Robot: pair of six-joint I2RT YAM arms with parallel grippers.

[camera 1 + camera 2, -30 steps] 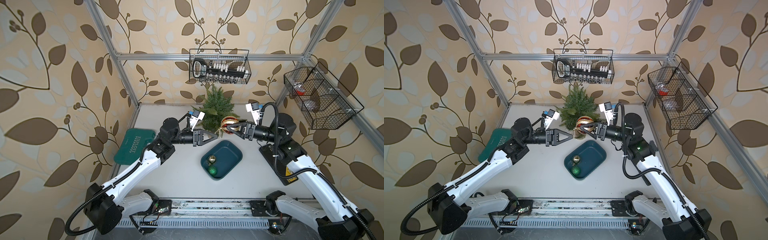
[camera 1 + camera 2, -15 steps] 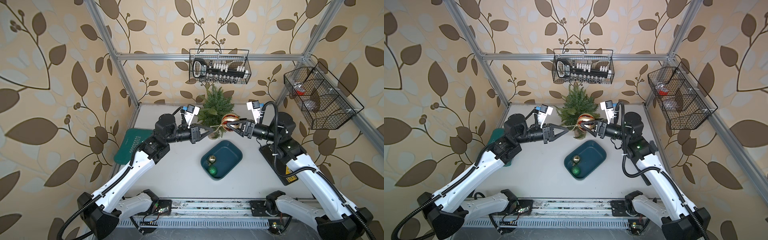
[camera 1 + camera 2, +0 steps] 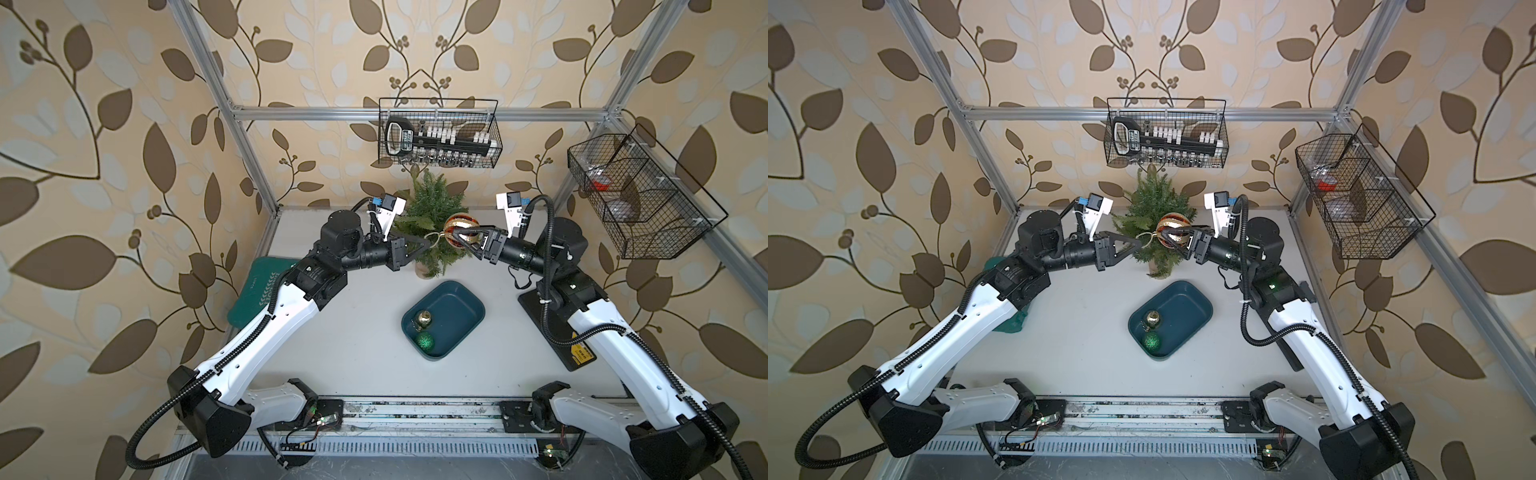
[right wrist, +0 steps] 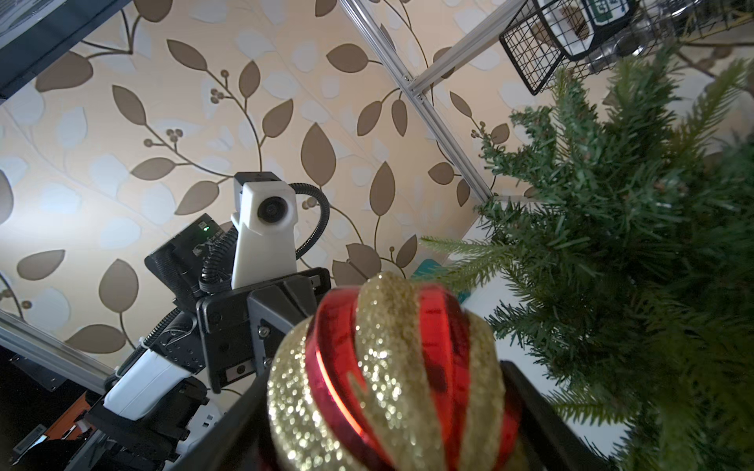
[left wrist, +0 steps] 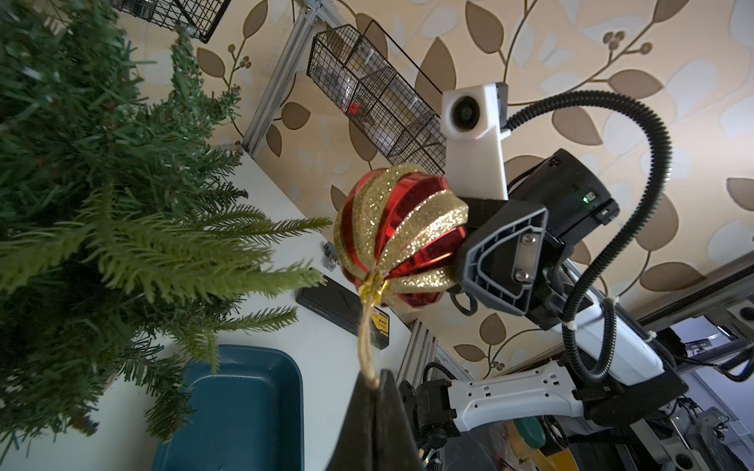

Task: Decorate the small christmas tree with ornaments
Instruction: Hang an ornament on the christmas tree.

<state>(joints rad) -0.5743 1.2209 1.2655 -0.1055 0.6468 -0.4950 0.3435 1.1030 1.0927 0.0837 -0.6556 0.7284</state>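
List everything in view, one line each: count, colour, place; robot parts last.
small christmas tree: 1, green, back of table.
red-and-gold ornament: 1, red and gold, by the tree's branches, in both grippers.
gold ornament: 1, gold, in the tray.
green ornament: 1, green, in the tray.
tray: 1, dark blue, before the tree.
mat: 1, green, beside the left arm.
slab: 1, black, under the right arm.
wire baskets: 2, black, back rail and side rail.
table: 1, white, under everything.
left gripper: 1, black, shut on the ornament's loop.
right gripper: 1, black, shut on the ornament's ball.
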